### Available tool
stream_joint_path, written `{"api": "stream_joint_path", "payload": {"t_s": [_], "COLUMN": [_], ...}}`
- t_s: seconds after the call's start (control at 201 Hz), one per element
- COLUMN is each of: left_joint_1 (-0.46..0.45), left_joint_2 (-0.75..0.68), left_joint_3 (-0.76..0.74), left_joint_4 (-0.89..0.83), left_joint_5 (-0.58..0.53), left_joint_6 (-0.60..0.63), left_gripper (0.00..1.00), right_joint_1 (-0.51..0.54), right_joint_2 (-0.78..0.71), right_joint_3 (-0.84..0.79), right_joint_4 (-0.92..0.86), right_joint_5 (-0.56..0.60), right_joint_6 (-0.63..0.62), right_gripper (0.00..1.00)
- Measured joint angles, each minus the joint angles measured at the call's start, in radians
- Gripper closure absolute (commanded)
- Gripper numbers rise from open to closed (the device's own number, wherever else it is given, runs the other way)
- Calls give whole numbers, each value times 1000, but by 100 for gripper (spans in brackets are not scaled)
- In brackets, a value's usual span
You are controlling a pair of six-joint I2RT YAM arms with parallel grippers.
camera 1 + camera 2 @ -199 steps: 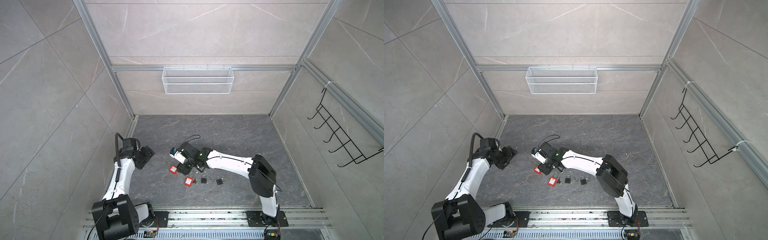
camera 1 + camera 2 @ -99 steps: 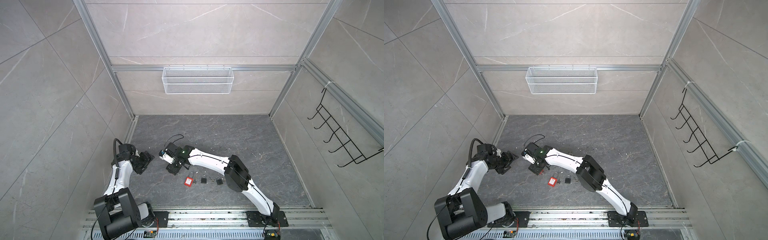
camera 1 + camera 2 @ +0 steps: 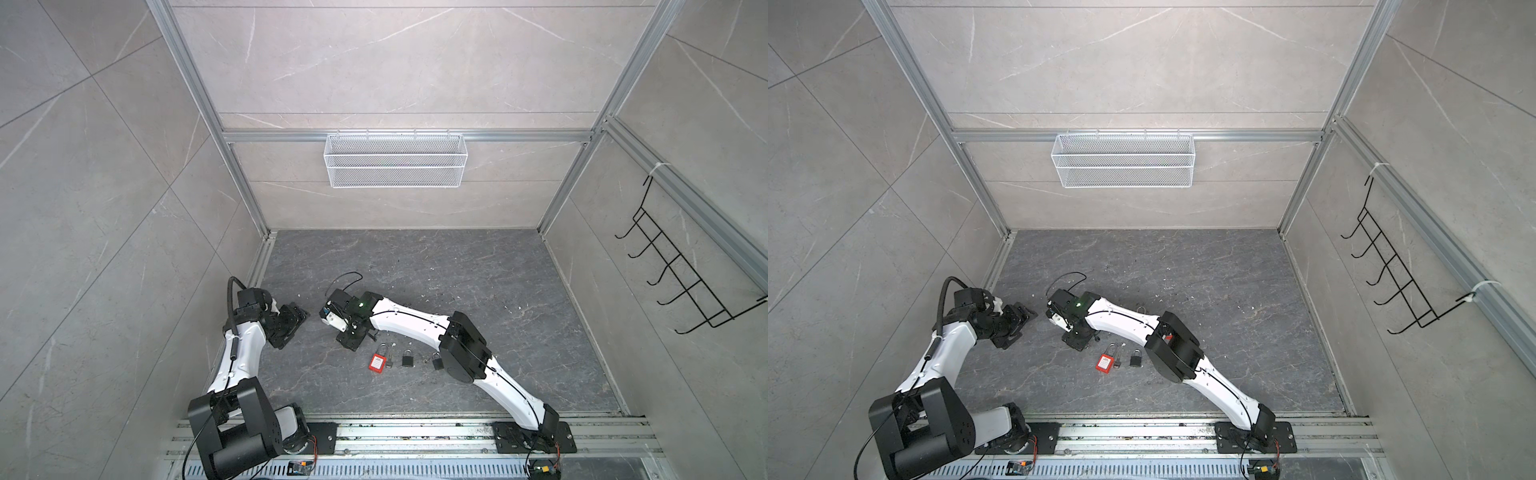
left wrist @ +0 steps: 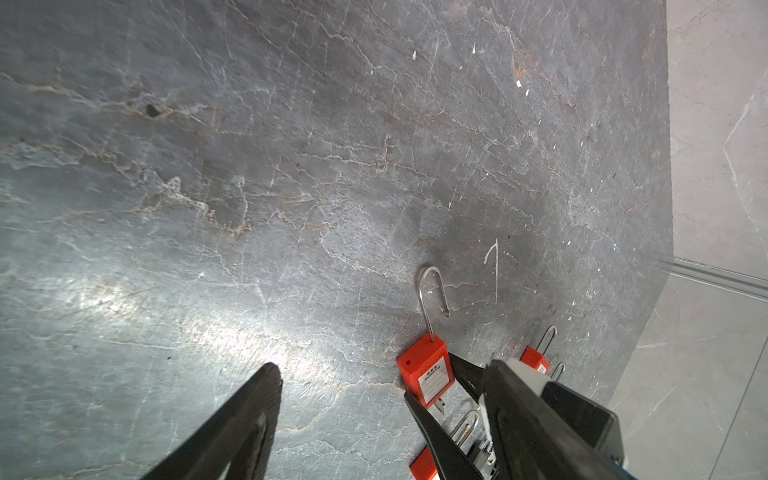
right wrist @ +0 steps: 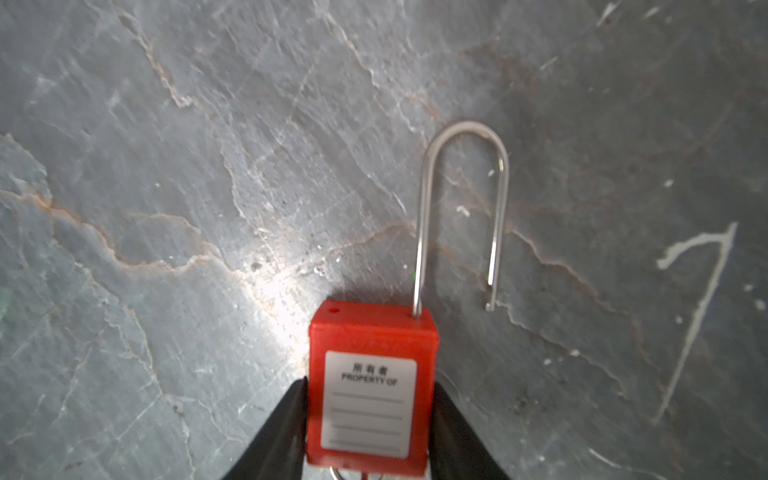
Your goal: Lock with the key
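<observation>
Since a second ago my right arm has swung over toward the left arm, and my right tool (image 5: 370, 399) has narrowed. It is now clamping the sides of the red plastic padlock with the white label (image 5: 370, 332). That padlock seems to be lying flat on the dark grey stone tabletop (image 5: 166, 166), its long steel shackle (image 5: 423, 241) sprung out and the free leg hanging clear of the body.

My left tool (image 3: 293, 324) is waiting spread wide and empty, near that padlock.

I am worrying about the grip. The fingers are pinching only the body's lower end, so the padlock could pivot or slip as I lift. A small metal ring (image 5: 337, 473) is peeking from under the body; I cannot tell whether it belongs to the key, and it could snag. A second red padlock (image 3: 377, 362) is lying near the held one, so a careless sweep could knock it.
</observation>
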Motion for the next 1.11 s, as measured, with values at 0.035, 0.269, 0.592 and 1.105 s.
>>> {"api": "stream_joint_path", "payload": {"t_s": [0.035, 0.269, 0.592, 1.105], "left_joint_1": [0, 0, 0, -222], "left_joint_2": [-4, -20, -26, -372], "left_joint_3": [0, -4, -13, -172], "left_joint_4": [0, 0, 12, 279], "left_joint_5": [-1, -3, 40, 127], "left_joint_6": [0, 6, 27, 200], "left_gripper": [21, 21, 28, 37], "right_joint_1": [0, 0, -1, -157], "right_joint_2": [0, 5, -127, -838], "right_joint_3": [0, 10, -186, -888], "right_joint_4": [0, -7, 61, 331], "right_joint_5": [0, 0, -7, -127], "right_joint_6": [0, -8, -68, -404], "right_gripper": [57, 66, 71, 70]}}
